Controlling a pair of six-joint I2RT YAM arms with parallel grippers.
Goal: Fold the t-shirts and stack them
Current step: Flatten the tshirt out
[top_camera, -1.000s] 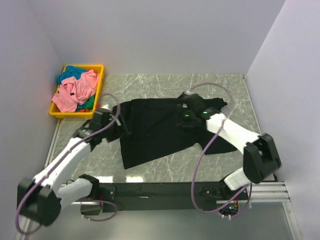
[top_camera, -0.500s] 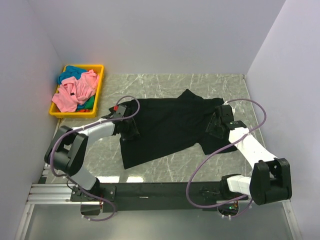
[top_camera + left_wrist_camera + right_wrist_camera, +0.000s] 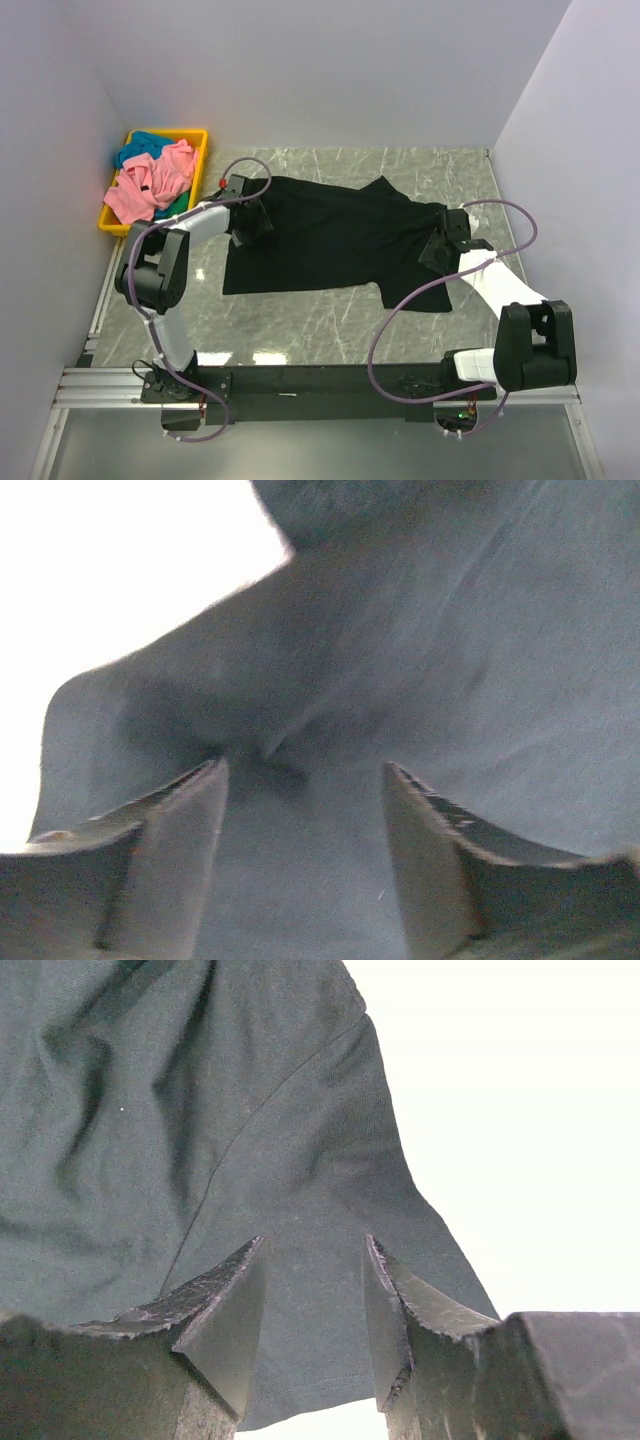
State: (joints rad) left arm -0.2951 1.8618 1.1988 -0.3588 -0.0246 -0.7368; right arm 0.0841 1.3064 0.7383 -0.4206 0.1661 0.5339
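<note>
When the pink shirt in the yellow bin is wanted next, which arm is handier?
The left, I'd judge. The left hand is at the end of the black shirt nearest the bin, where the pink shirt lies. The right hand is at the far end, away from the bin.

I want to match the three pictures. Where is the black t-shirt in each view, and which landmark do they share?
Top external: the black t-shirt lies spread across the middle of the table.
Left wrist: it fills most of the frame, except the bright upper left corner.
Right wrist: it fills the left and centre; the right side is bright.
Shared landmark: the table, marble from above, white glare in both wrist views.
</note>
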